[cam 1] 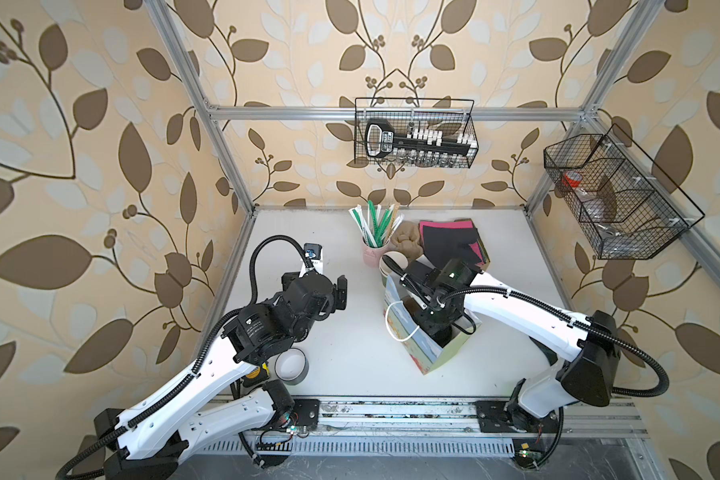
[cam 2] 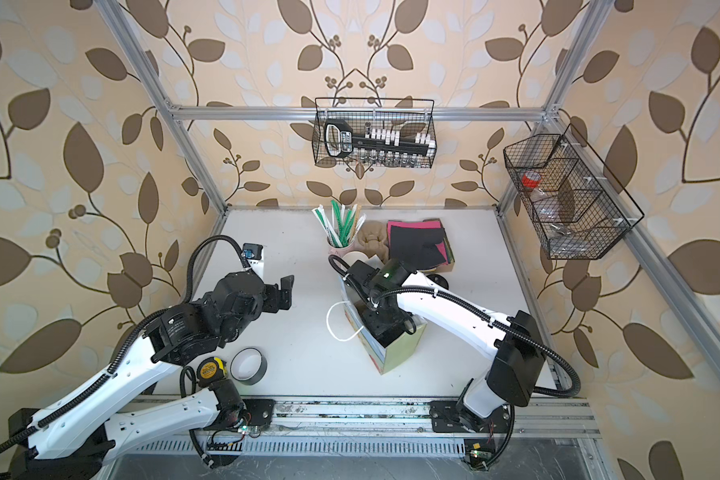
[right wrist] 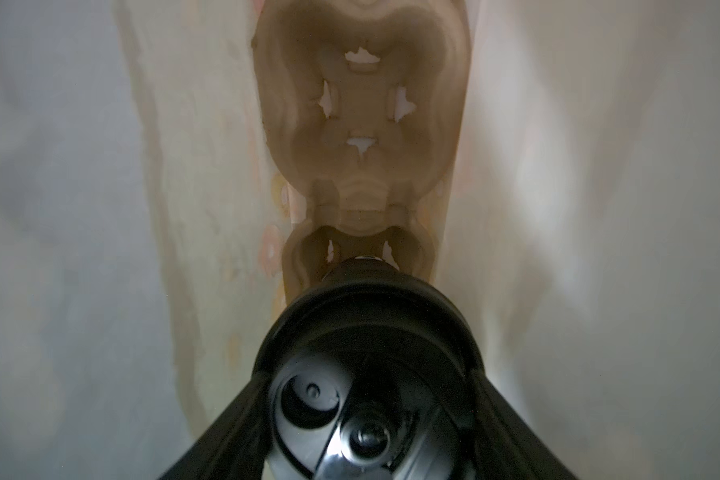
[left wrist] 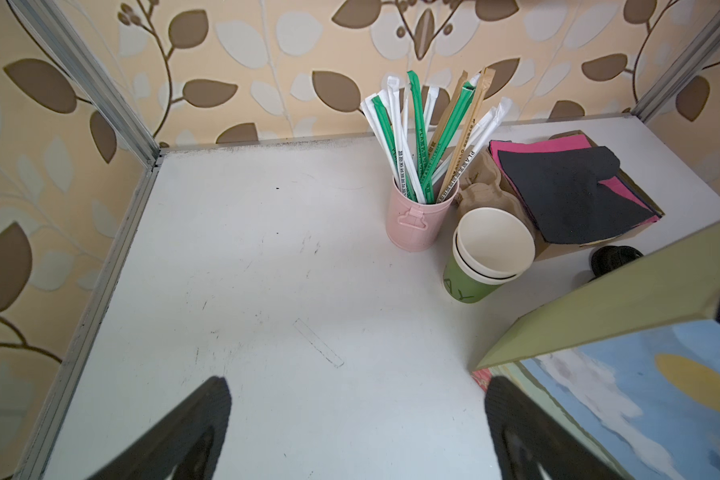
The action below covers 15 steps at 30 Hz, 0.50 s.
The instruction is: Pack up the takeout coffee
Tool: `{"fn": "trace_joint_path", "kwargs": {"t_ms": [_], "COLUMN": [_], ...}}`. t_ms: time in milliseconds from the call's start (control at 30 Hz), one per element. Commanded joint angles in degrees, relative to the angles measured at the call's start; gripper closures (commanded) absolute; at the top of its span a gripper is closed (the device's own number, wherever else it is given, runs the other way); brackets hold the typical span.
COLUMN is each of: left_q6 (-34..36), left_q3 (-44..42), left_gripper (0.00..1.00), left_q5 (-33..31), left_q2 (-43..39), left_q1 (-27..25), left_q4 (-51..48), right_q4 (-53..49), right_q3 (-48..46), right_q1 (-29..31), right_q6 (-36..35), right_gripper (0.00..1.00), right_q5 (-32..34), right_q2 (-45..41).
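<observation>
Both of our grippers are over the table (cam 1: 350, 336), and only one carries anything. Our right gripper (right wrist: 370, 376) reaches down inside the paper bag (cam 1: 435, 359), its fingers (right wrist: 225, 428) closed against the sides of the black-lidded takeout coffee (right wrist: 366, 320), which fills much of the right wrist view. Below it, on the bag's floor, lies a brown pulp cup carrier (right wrist: 360, 104); we cannot tell whether the cup touches it. Our left gripper (left wrist: 356, 386) hangs over bare table near the bag, jaws spread wide and empty.

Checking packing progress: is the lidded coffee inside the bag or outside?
Inside: the right gripper holds the takeout coffee between the walls of the bag, over the carrier.
</observation>
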Motion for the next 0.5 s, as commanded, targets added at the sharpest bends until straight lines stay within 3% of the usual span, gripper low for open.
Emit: {"fn": "trace_joint_path", "kwargs": {"t_ms": [0, 467], "left_q6": [0.97, 1.18], "left_q3": [-0.58, -0.6], "left_gripper": [0.03, 0.03], "left_q5": [-0.47, -0.38], "left_q2": [-0.33, -0.24], "left_q1": [0.75, 0.75], "left_q4": [1.36, 1.45], "right_q4": [0.56, 0.86], "right_q3": [-2.06, -0.5], "right_q1": [-0.15, -0.05], "right_q6": [-0.61, 1.21], "right_gripper": [0.35, 0.35], "right_q5": [0.75, 4.13], "right_q2": [0.62, -1.65]}}
